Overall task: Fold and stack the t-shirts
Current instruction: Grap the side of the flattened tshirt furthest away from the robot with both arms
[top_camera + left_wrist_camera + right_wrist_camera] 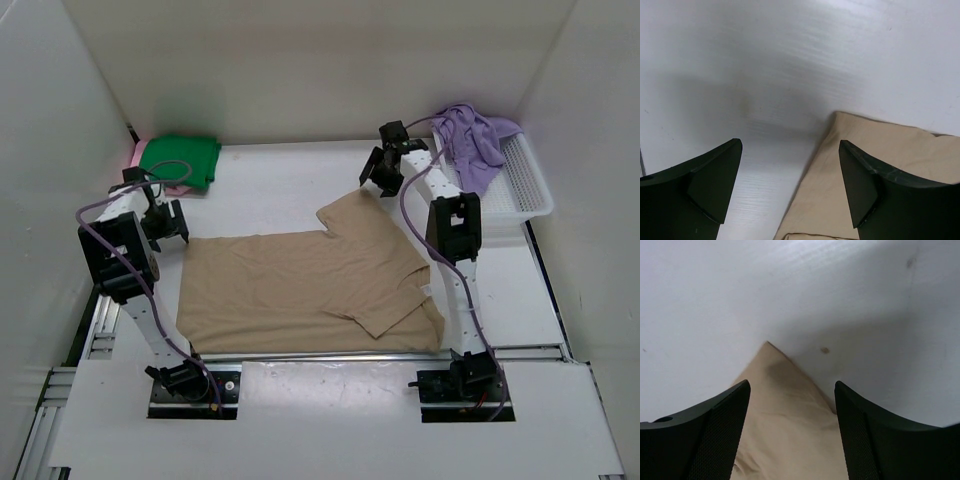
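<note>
A tan t-shirt (310, 285) lies in the middle of the table with its near side folded in, one sleeve pointing to the far right. My left gripper (172, 228) is open and empty over the shirt's far left corner (875, 160). My right gripper (381, 172) is open and empty over the tip of the far sleeve (785, 410). A folded dark green shirt (182, 160) lies at the far left on a pink one (139, 153), of which only an edge shows. A lavender shirt (475, 140) lies crumpled in the basket.
A white mesh basket (527, 185) stands at the far right, against the right wall. White walls close in the table on three sides. A metal rail (330, 353) runs along the near edge by the arm bases.
</note>
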`<action>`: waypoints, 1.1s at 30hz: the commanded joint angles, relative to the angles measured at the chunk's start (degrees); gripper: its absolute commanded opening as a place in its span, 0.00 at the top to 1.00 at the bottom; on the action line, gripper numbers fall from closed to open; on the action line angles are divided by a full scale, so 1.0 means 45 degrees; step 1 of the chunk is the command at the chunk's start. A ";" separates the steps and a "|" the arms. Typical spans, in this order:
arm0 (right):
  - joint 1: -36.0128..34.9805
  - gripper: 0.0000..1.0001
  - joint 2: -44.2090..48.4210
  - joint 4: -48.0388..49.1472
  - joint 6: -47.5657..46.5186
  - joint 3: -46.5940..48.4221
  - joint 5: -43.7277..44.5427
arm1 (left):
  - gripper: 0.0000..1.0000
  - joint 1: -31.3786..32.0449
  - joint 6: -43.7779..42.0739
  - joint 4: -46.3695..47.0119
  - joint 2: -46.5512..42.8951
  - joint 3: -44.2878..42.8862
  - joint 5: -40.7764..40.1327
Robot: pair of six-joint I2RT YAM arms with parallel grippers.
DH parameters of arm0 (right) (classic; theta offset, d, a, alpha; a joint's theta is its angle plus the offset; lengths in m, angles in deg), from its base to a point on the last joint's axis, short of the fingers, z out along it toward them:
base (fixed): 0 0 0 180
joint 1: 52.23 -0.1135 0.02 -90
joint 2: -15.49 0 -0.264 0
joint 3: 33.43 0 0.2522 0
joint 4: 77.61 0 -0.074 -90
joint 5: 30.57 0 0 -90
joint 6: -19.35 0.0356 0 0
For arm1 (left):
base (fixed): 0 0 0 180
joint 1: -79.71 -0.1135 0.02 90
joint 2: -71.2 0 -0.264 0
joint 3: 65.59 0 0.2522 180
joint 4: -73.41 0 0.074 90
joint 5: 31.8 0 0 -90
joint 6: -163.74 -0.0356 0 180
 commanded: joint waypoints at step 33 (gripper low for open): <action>-0.0652 1.00 0.5182 0.1973 -0.0124 -0.5653 -0.1386 | 0.90 0.1748 -0.0002 0.0949 0.1089 0.0104 0.0417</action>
